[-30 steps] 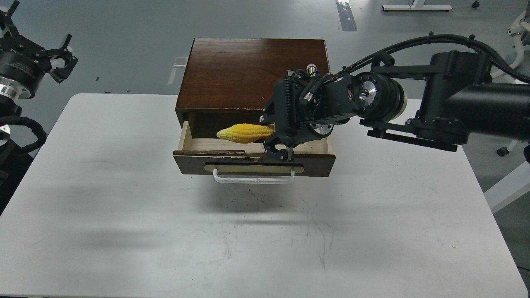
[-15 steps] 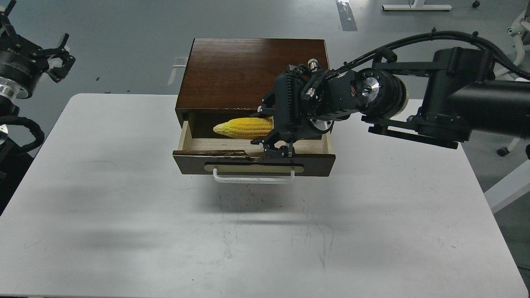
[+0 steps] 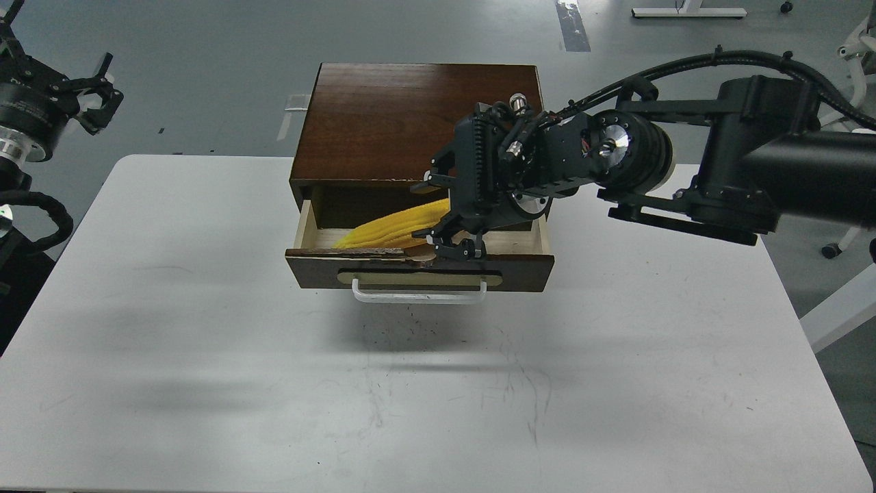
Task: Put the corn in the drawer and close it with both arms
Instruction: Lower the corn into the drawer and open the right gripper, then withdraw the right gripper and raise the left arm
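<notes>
Corn [image 3: 393,229] blurry, tilted inside open drawer [image 3: 419,268] near worktop's [image 3: 205,342] far edge; right gripper [image 3: 438,213] fingers spread, left gripper [image 3: 85,96] fingers spread too.

The cabinet [image 3: 417,116] at upper centre is dark wood with a glossy top. The drawer [image 3: 421,263] shows pale raw wood inside and a chipped, rough front edge. The table [image 3: 205,329] is matt white, scuffed. The corn [image 3: 390,229] looks bumpy yellow plastic.

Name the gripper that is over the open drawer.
The right gripper, spread over the drawer by the corn; the left gripper stays off the table.
</notes>
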